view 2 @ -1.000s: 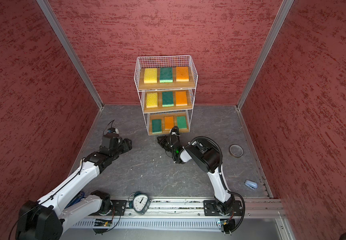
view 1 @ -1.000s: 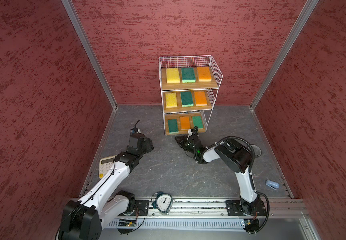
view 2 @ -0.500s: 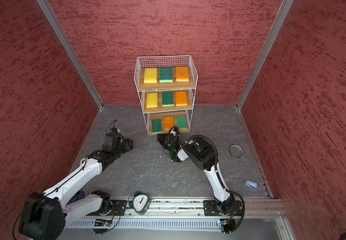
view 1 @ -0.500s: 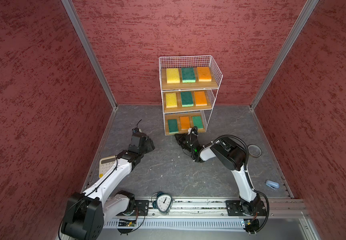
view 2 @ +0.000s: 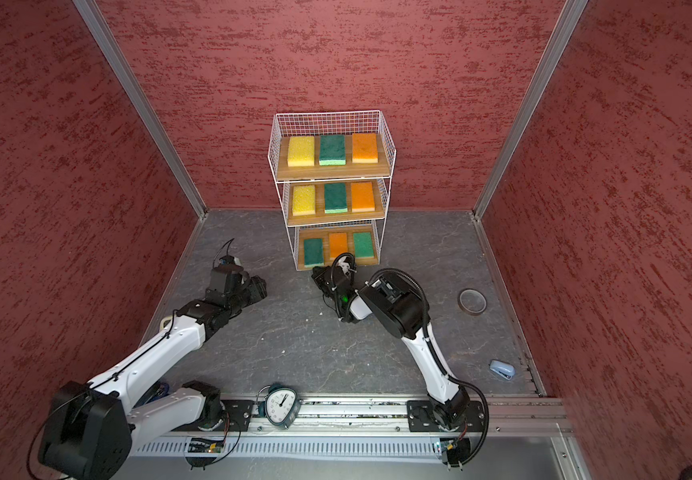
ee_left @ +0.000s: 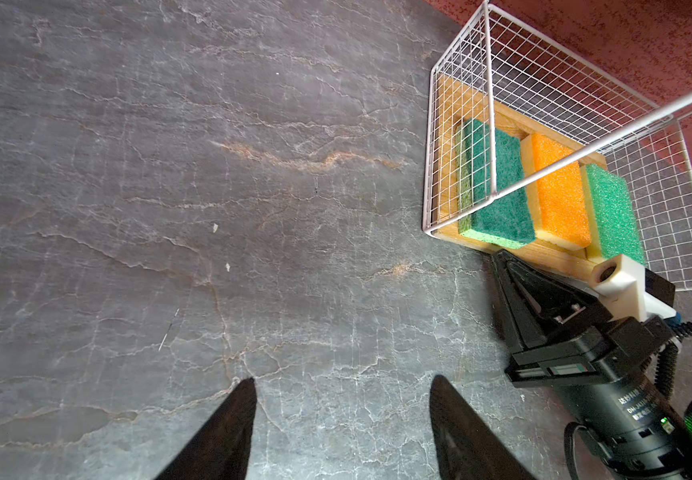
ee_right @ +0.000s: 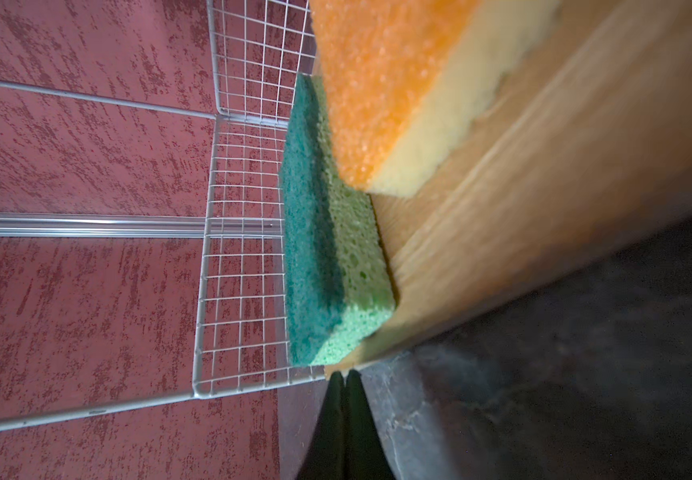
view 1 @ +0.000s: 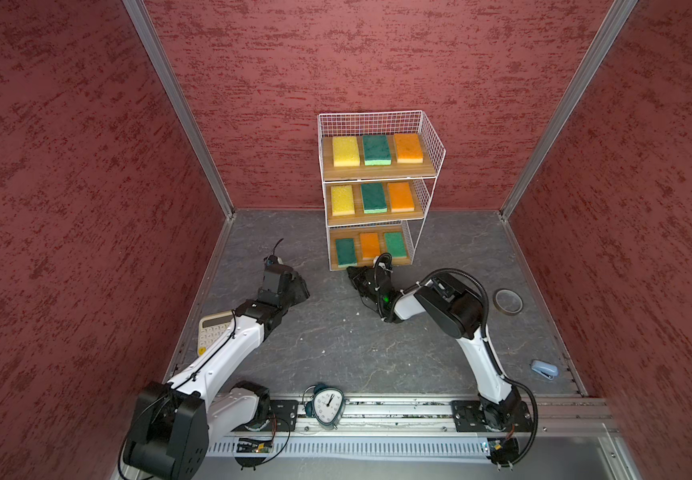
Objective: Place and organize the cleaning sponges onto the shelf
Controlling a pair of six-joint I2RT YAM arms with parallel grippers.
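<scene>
The shelf (view 1: 379, 172) (view 2: 331, 171) stands against the back wall with cleaning sponges on all three boards. Top and middle boards each carry a yellow (view 1: 345, 151), a green (view 1: 376, 149) and an orange sponge (view 1: 408, 148). The bottom board holds green (view 1: 346, 252), orange (view 1: 370, 245) and green (view 1: 395, 244) sponges. My right gripper (view 1: 350, 271) (ee_right: 344, 374) is shut and empty, its tips at the front left corner of the bottom board (ee_right: 502, 232). My left gripper (view 1: 300, 289) (ee_left: 341, 380) hangs open over bare floor, left of the shelf.
A cream calculator (view 1: 213, 332) lies by the left wall, partly under the left arm. A clock (view 1: 327, 405) stands on the front rail. A tape ring (view 1: 507, 300) and a small blue stapler (view 1: 543, 369) lie on the floor at the right.
The right gripper has crept a little closer to the bottom board's front corner, still shut. The left gripper has shifted slightly to the right, still open.
</scene>
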